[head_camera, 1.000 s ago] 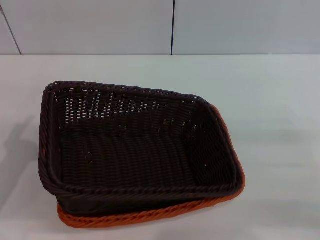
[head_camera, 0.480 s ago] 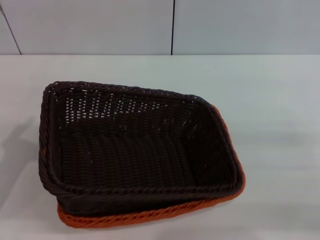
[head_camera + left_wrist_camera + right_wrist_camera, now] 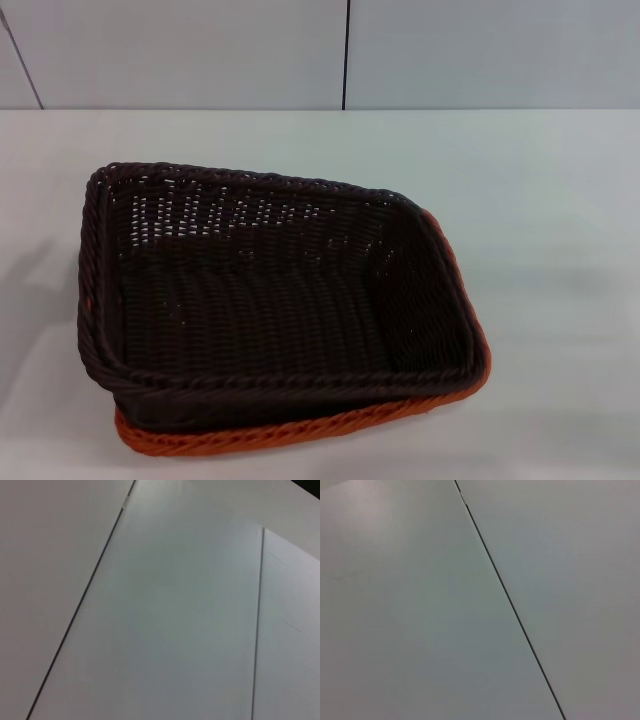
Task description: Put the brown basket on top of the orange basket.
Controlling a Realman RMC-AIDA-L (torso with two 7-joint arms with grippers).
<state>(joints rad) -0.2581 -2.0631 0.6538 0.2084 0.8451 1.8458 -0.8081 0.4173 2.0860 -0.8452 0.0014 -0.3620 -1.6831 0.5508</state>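
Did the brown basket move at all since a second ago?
No. The brown basket sits at the same spot on the orange basket, its far corner equally distant from the dark wall seam.

You can see a white worktop [image 3: 540,250] spread out wide in front of you. Behind it stands a pale wall [image 3: 200,50] made of flat panels. A thin dark seam [image 3: 346,55] runs straight down between two of the panels.
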